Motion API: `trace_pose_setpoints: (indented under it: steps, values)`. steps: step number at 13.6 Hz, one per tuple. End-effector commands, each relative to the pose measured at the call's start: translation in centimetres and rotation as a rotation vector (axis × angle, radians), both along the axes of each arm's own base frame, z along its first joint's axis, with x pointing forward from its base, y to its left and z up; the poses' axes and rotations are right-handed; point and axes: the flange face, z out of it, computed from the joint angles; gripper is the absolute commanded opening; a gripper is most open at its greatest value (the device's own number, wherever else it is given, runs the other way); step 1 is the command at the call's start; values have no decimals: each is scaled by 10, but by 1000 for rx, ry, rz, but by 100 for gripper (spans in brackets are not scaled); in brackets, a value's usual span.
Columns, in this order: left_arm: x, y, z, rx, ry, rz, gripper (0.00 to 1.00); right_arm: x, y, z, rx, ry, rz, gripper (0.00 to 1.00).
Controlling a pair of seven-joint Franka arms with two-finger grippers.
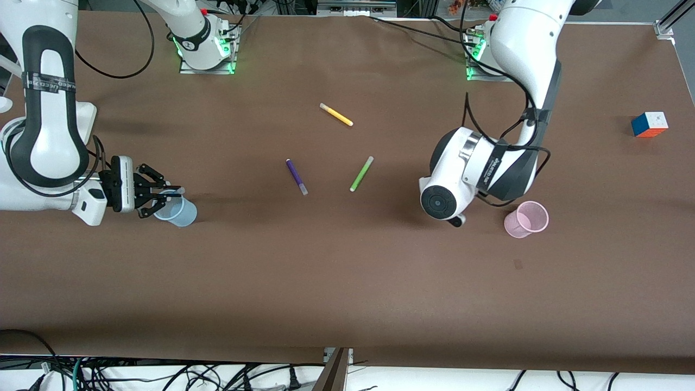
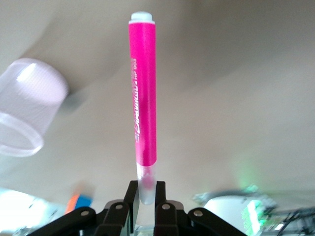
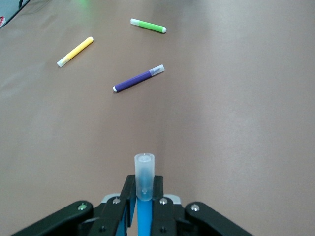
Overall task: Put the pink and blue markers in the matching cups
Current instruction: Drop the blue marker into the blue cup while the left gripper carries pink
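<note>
lower left of the front view, right gripper (image 1: 163,196) pinches the blue marker (image 3: 144,184) over the blue cup (image 1: 179,213) to drop it. lower right, left gripper (image 2: 143,192) clamps the pink marker (image 2: 142,103) beside the pink cup (image 1: 525,219).

Middle of the table's cluttered-ish: yellow marker (image 1: 336,114), purple marker (image 1: 297,177) and green marker (image 1: 361,174) lie loose and apart between the arms. Plenty of bare table (image 1: 347,282) nearer the front camera. Cube (image 1: 649,124) sits off at the left arm's end, well apart from the pink cup (image 1: 525,219).
</note>
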Motion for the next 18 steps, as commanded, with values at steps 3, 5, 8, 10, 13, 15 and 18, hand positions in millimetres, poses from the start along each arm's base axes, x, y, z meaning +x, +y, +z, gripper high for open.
trace_pose_setpoints:
  steps: [3, 5, 8, 10, 13, 15, 18]
  values:
    - [4, 40, 27, 245, 157, -186, 0, -3, -16, -10, 111, -37, 27, 17]
    - [15, 74, 14, 333, 232, -245, 0, -4, -25, -16, 130, -48, 37, 17]
    - [35, 120, 10, 415, 299, -306, 0, -7, -32, -26, 191, -32, 22, 17]
    - [39, 122, -16, 497, 326, -356, 0, -7, -32, -27, 192, -32, 22, 21]
    - [42, 122, -30, 547, 333, -392, 0, -7, -33, -27, 190, -23, 11, 100]
    - [46, 127, -34, 540, 323, -403, 0, -7, -34, -22, 186, 2, -18, 100]
    - [45, 124, -37, 531, 322, -407, 23, 2, -30, -2, 146, 83, -121, 100]
